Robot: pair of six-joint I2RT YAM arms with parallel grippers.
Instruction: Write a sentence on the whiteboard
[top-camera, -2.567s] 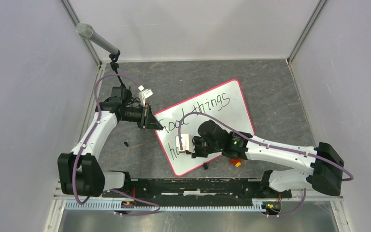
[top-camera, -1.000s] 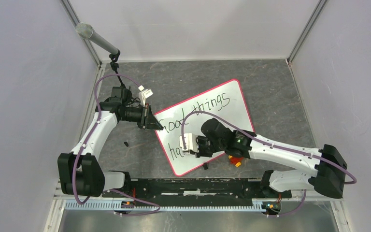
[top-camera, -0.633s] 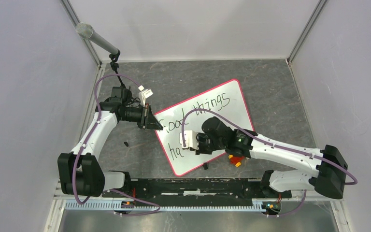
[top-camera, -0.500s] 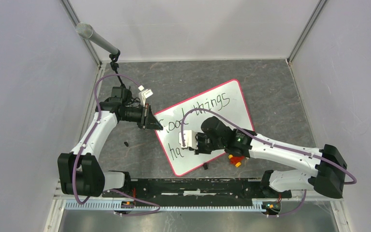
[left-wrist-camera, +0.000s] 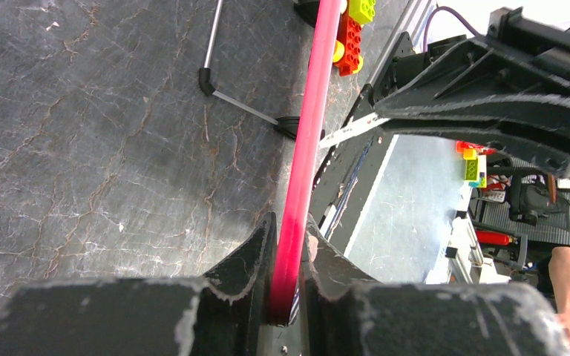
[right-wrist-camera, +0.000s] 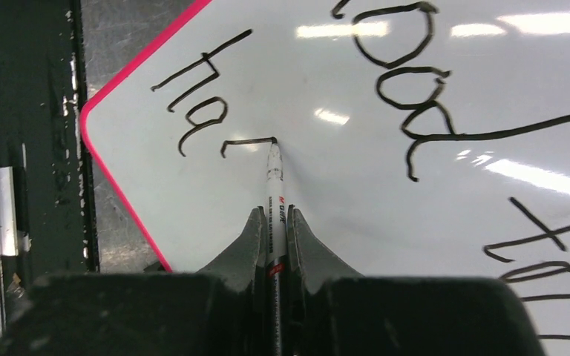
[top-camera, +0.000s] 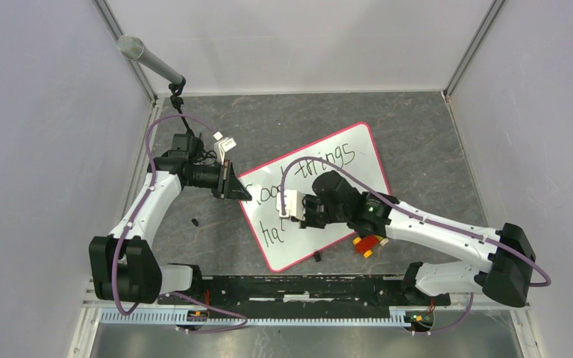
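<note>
Left fingers point(left-wrist-camera: 246, 261) clamp the pink-rimmed white rectangular whiteboard point(top-camera: 367, 177) above the dark surface point(top-camera: 418, 134); right fingers point(right-wrist-camera: 242, 246) pinch a slim white marker point(right-wrist-camera: 273, 194), tip on the black handwritten sentence's point(right-wrist-camera: 404, 96) second line.

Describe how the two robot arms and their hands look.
Both the left arm and right arm have white links with black joints and bases. A thin purple cable loops along each. The left hand and right hand are black, with rough tapered fingers.

whiteboard point(top-camera: 369, 177) 1 | marker point(right-wrist-camera: 273, 194) 1 | microphone point(top-camera: 149, 61) 1 | brick cluster point(top-camera: 368, 243) 1
</note>
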